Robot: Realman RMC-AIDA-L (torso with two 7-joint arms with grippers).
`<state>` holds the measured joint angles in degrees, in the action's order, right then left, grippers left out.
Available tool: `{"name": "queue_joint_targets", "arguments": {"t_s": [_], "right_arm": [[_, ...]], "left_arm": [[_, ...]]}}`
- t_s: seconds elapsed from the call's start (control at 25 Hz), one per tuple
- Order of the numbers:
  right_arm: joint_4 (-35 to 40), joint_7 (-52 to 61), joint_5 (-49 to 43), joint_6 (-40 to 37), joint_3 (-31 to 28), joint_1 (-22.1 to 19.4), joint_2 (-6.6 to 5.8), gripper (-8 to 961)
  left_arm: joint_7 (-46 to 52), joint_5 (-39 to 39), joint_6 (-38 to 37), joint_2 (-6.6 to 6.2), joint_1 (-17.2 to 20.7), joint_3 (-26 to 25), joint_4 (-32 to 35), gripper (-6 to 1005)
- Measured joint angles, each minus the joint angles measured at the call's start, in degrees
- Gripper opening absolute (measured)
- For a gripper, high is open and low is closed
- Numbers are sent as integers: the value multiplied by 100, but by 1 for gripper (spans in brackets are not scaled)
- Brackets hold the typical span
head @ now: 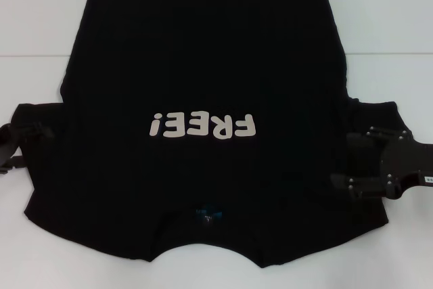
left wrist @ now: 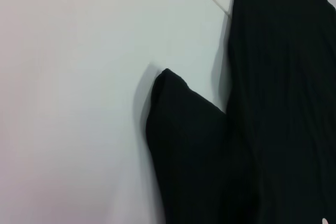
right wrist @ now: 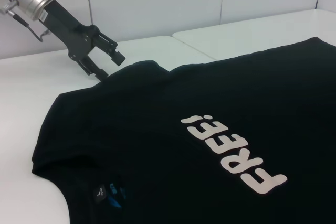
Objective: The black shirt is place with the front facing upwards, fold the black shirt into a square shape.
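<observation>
Collar edge of the black shirt (head: 203, 65) sits closest to us; it's spread flat, print up, on the white table (head: 40, 25). Our left gripper (right wrist: 107, 61), fingers apart, hovers at its left sleeve. Right gripper (head: 352, 160), fingers apart too, is over the right sleeve.

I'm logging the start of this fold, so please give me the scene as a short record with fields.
garment: black shirt, spread flat, front up
print: FREE! lettering, upside down in the head view
surface: white table
left gripper: open, at the shirt's left sleeve
right gripper: over the right sleeve
folds made: none visible
</observation>
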<state>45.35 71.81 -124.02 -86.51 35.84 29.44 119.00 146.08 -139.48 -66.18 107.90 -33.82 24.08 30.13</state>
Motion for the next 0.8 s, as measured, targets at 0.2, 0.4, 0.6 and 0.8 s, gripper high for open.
{"name": "queue_joint_targets", "arguments": {"t_s": [0.2, 0.4, 0.6, 0.8], "right_arm": [[0, 0, 0, 2, 3, 0, 0, 923], [0, 0, 0, 3, 2, -1, 0, 923], [0, 0, 1, 20, 2, 0, 0, 923], [0, 0, 0, 7, -13, 0, 0, 922]], "left_arm": [[-54, 0, 35, 14, -19, 8, 1, 939], [-54, 0, 58, 21, -20, 37, 4, 938], [-48, 0, 88, -14, -20, 74, 32, 939], [-53, 0, 96, -21, -12, 81, 26, 938]]}}
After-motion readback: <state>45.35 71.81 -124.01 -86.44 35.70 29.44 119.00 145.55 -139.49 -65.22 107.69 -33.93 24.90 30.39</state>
